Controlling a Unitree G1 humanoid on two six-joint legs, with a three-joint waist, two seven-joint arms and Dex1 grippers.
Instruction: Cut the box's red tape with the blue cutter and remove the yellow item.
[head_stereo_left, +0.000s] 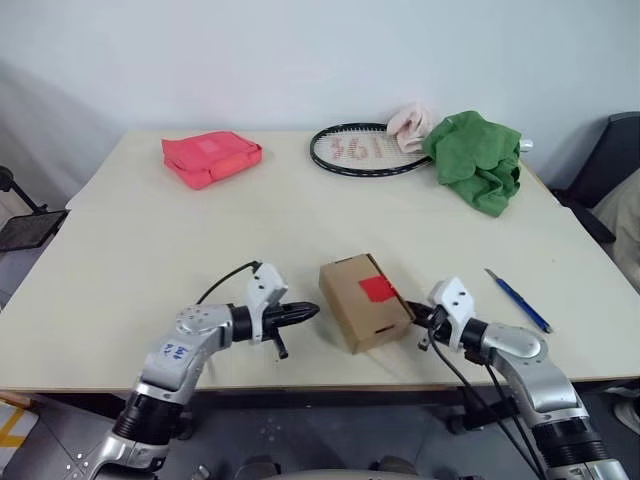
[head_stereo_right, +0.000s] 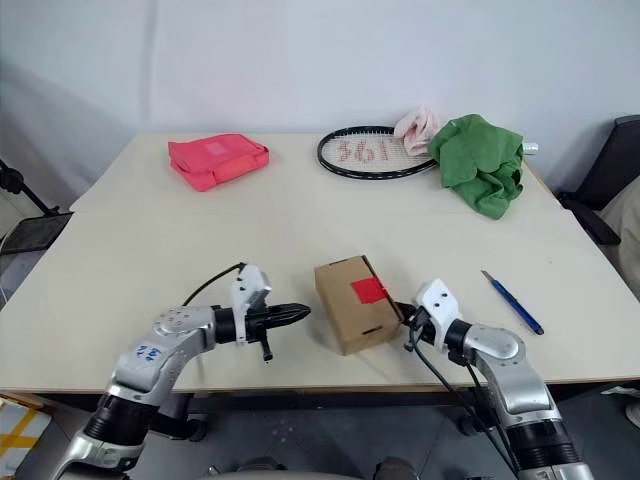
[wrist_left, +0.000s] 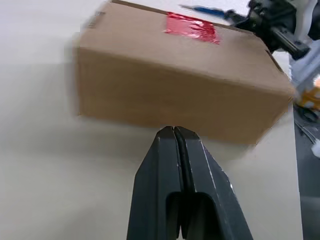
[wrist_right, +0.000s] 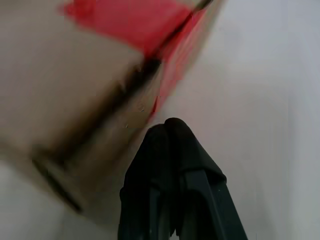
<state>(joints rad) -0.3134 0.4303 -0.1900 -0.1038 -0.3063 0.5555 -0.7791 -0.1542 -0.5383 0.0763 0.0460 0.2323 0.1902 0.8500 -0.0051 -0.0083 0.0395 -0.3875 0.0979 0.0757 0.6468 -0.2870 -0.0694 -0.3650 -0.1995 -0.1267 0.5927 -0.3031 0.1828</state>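
The brown cardboard box (head_stereo_left: 362, 301) sits near the table's front edge, closed, with the red tape (head_stereo_left: 377, 289) across its lid seam. My left gripper (head_stereo_left: 312, 312) is shut and empty, its tips just left of the box. On the box's right side my right gripper (head_stereo_left: 411, 313) is shut with nothing in it, tips close against the box wall. The wrist views show the box (wrist_left: 175, 95) and the tape (wrist_right: 135, 22) close ahead of the shut fingers. The blue cutter (head_stereo_left: 519, 299) lies on the table right of my right gripper. The yellow item is hidden.
A pink-red pouch (head_stereo_left: 211, 157) lies at the back left. A racket (head_stereo_left: 365, 151), a pink cloth (head_stereo_left: 413, 124) and a green cloth (head_stereo_left: 479, 160) lie at the back right. A dark chair (head_stereo_left: 610, 165) stands beyond the table's right edge.
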